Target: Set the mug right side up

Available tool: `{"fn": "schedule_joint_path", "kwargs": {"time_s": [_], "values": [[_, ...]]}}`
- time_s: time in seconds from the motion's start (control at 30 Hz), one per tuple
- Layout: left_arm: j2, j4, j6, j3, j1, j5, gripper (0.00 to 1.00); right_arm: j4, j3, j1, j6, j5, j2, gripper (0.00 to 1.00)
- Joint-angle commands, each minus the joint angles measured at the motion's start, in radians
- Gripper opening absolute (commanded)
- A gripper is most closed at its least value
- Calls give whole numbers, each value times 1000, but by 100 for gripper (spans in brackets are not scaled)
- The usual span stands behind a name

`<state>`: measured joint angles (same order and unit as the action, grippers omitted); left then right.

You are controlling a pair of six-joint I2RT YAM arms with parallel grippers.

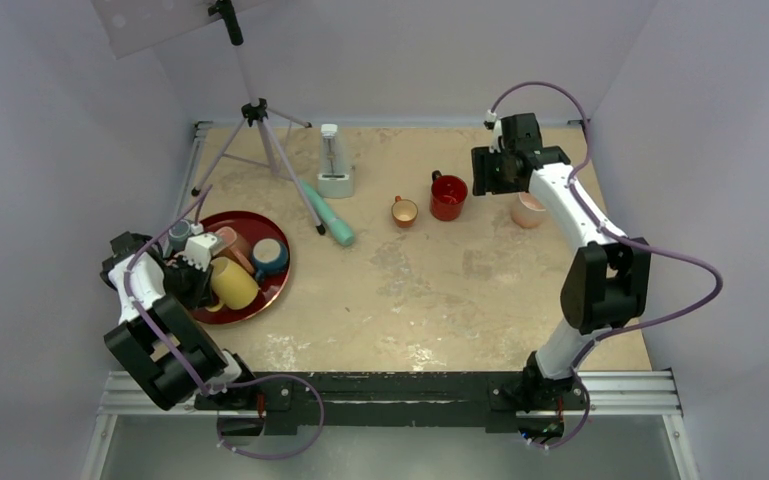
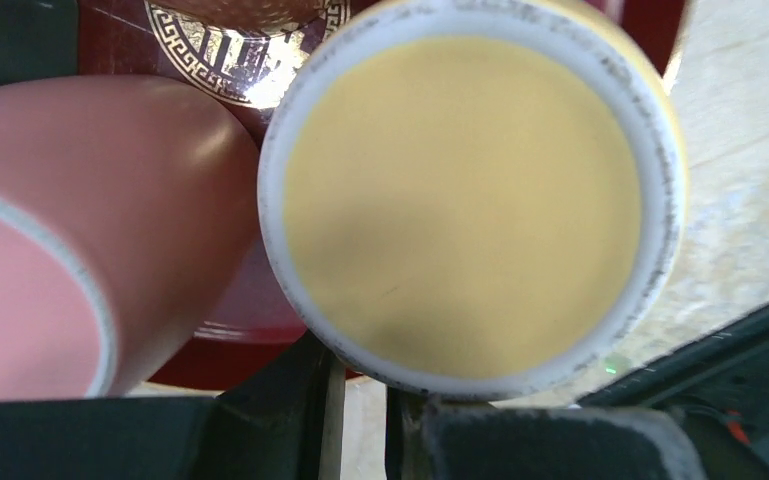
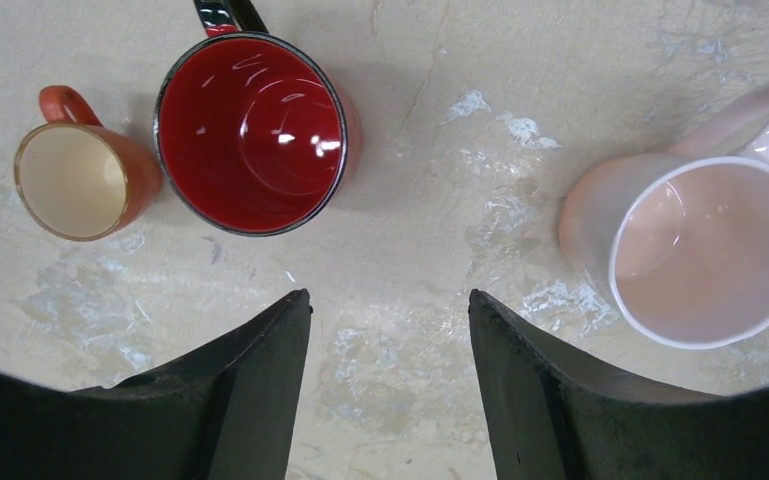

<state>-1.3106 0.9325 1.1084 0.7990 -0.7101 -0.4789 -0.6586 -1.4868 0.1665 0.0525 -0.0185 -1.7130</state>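
Observation:
A yellow mug [image 1: 232, 284] lies on its side at the near edge of the dark red tray [image 1: 260, 300]. In the left wrist view its white-ringed base [image 2: 460, 200] faces the camera. My left gripper [image 1: 200, 268] is at the mug's left end. Its fingers stand close together [image 2: 365, 365] and their tips run behind the base, so the hold itself is hidden. My right gripper [image 1: 495, 170] hangs open and empty [image 3: 390, 300] above bare table at the far right.
On the tray also lie a pink mug [image 1: 232, 243] [image 2: 90, 200], a blue mug [image 1: 269, 256] and a grey mug [image 1: 179, 234]. A red mug [image 3: 252, 130], small orange mug [image 3: 75, 180] and pale pink mug [image 3: 700, 250] stand upright. A tripod [image 1: 255, 120], metronome [image 1: 334, 165] and teal tool [image 1: 332, 222] are at the back.

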Motion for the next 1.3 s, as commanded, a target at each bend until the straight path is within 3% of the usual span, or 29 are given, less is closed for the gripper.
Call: {"fn": "schedule_joint_path", "kwargs": {"time_s": [0.0,0.17,0.43,0.6,0.73,0.9,1.03,1.27], "values": [[36,177,-171,152,5,-126,0,18,1,43,31,-22,92,62],[46,299,-304,208,5,-184,0,113,49,161,126,-162,165,62],[111,423,-440,355,44,-264,0,509,205,404,400,-311,299,63],[130,434,-531,468,159,-296,0,778,228,505,546,-395,257,66],[129,438,-605,558,206,-406,0,876,158,543,624,-461,158,70],[124,361,-755,619,253,-507,0,1023,115,581,745,-527,75,80],[123,240,-900,609,311,-555,0,1040,44,603,769,-578,11,80],[124,34,-1098,584,398,-607,0,1223,8,608,884,-674,-62,77]]}}
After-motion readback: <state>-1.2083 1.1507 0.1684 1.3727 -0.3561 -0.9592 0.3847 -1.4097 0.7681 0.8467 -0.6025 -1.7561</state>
